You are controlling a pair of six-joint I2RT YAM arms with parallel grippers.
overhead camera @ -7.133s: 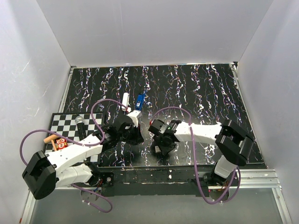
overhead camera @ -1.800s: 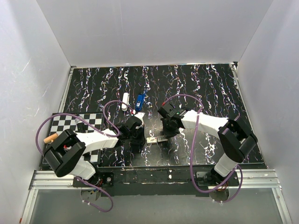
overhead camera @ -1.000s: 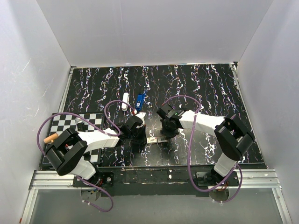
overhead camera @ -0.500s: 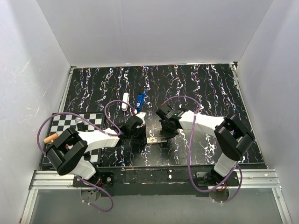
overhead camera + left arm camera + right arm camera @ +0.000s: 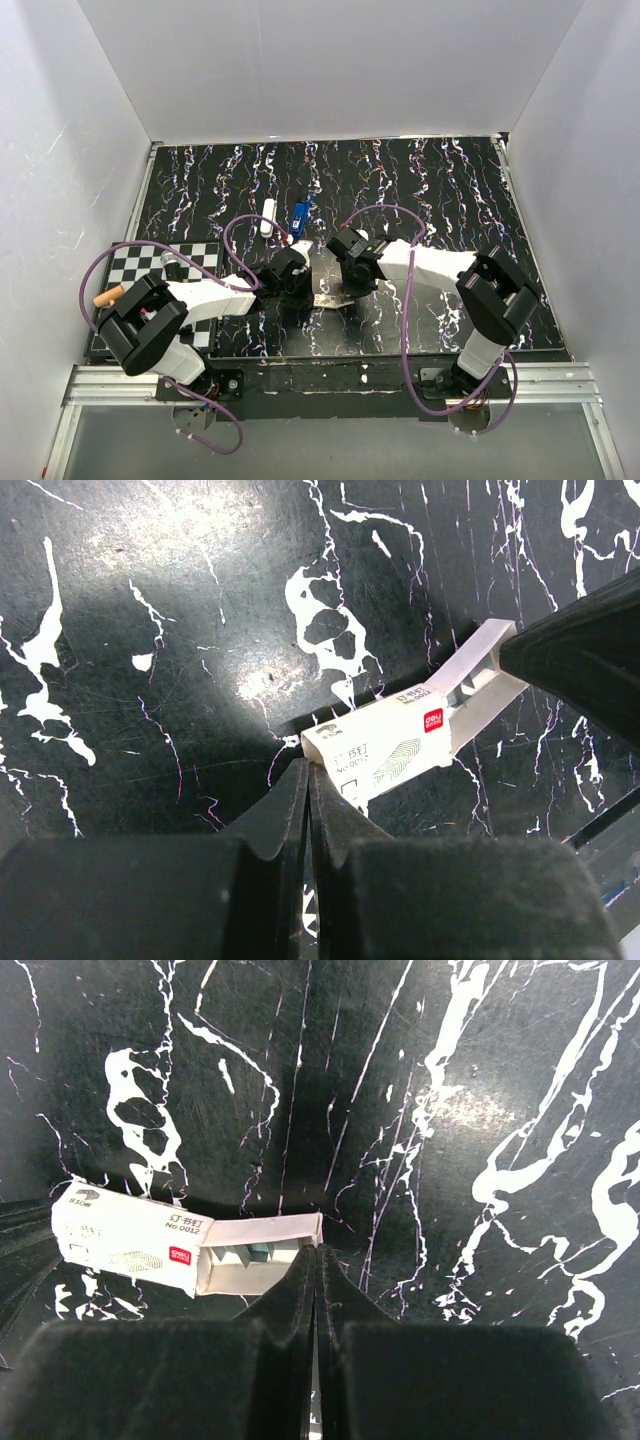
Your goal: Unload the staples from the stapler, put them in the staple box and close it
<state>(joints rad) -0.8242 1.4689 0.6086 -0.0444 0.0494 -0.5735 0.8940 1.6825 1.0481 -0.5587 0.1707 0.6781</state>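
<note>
A small white staple box [image 5: 325,298] lies on the black marbled table between my two grippers, its inner tray [image 5: 258,1266] slid partly out of the sleeve [image 5: 125,1240]. Staples show inside the tray. My left gripper [image 5: 308,767] is shut, and its tip touches the sleeve's closed end [image 5: 385,752]. My right gripper [image 5: 317,1251] is shut too, with its tip against the tray's open end. From above, the left gripper [image 5: 303,291] and right gripper [image 5: 345,292] flank the box. The blue stapler [image 5: 299,216] lies farther back, apart from both grippers.
A white oblong object [image 5: 268,217] lies beside the stapler. A checkered mat [image 5: 135,268] at the left holds a dark cylinder [image 5: 172,262] and an orange-handled item [image 5: 108,296]. White walls enclose the table on three sides.
The right wrist has shifted slightly left toward the box. The left arm and the box have hardly moved.
</note>
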